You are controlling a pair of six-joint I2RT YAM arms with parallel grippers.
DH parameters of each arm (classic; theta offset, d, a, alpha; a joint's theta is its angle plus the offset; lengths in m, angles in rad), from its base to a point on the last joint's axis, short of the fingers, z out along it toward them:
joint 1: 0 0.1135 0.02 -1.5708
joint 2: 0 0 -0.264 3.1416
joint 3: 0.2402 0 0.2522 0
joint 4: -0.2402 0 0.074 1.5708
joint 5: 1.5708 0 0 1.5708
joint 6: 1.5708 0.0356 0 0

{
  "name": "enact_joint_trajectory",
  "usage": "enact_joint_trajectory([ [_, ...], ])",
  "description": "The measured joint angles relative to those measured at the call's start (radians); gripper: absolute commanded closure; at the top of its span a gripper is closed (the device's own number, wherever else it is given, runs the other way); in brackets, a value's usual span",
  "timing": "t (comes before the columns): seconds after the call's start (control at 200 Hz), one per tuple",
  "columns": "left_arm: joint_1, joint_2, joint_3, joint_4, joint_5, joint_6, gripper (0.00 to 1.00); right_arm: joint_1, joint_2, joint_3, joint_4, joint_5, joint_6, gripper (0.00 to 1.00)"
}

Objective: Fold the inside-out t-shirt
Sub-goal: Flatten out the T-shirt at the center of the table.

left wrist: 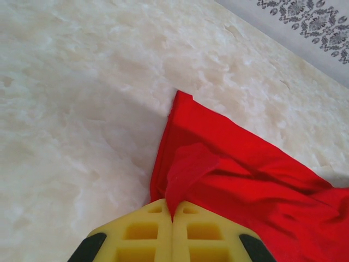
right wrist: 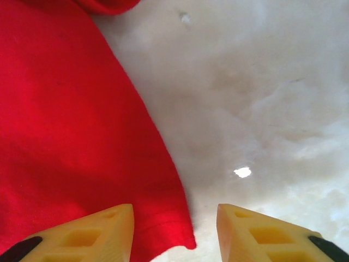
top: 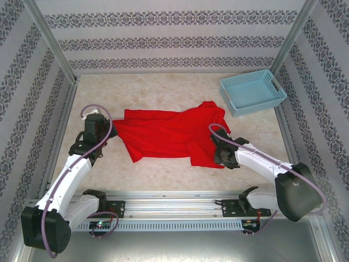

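right pincer: nearest thing to the arm bases. Yellow fingers spread apart, nothing caught between them. It hangs right over the near right hem corner of the tee, with bare surface under its right finger.

left pincer: a bit further in, on the left. Fingers pressed together, pinching a little peak of red cloth at the shirt's left end.

shirt: the plain bright red soft-fabric t-shirt is spread rumpled across the middle of the pale marbled surface, running left to right. Its right end is bunched and doubled over.

handling: my guess is it's light, floppy and zero stiffness, so it'll sag and drag wherever it isn't held. Nothing fragile, and probably not slippery on those foam fingers.

where to grab: I'd go for corners and hems. That near right corner lies flat on the surface with a stitched edge, so it looks like an easy pinch.

basket: light blue plastic lattice basket, far right, just beside the shirt.
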Motion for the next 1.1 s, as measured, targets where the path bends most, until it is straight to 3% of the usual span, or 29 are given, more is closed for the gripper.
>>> enact_joint_trajectory([
  [0.285, 0.018, 0.001, 0.029, -0.004, -0.007, -0.003, 1.0, 0.051, 0.102, 0.008, 0.061, -0.037, 0.062, 0.58],
  [0.54, 0.043, -0.018, 0.039, -0.009, -0.006, -0.01, 1.0, 0.052, 0.109, 0.016, 0.09, -0.035, 0.07, 1.0],
  [0.615, 0.06, -0.021, 0.052, -0.018, 0.002, -0.013, 1.0, 0.052, 0.088, 0.023, 0.066, -0.026, 0.061, 1.0],
  [0.719, 0.085, -0.031, 0.068, -0.016, 0.04, -0.019, 1.0, 0.03, -0.025, 0.05, -0.018, 0.002, 0.027, 1.0],
  [0.819, 0.1, -0.062, 0.069, 0.007, 0.113, -0.023, 1.0, -0.068, -0.224, 0.131, -0.091, 0.017, -0.031, 1.0],
  [0.954, 0.104, -0.109, 0.058, 0.127, 0.256, -0.037, 1.0, -0.19, -0.431, 0.358, -0.168, 0.017, -0.119, 1.0],
  [1.099, 0.104, -0.076, 0.037, 0.291, 0.414, -0.076, 1.0, -0.212, -0.497, 0.589, -0.191, 0.015, -0.187, 1.0],
])
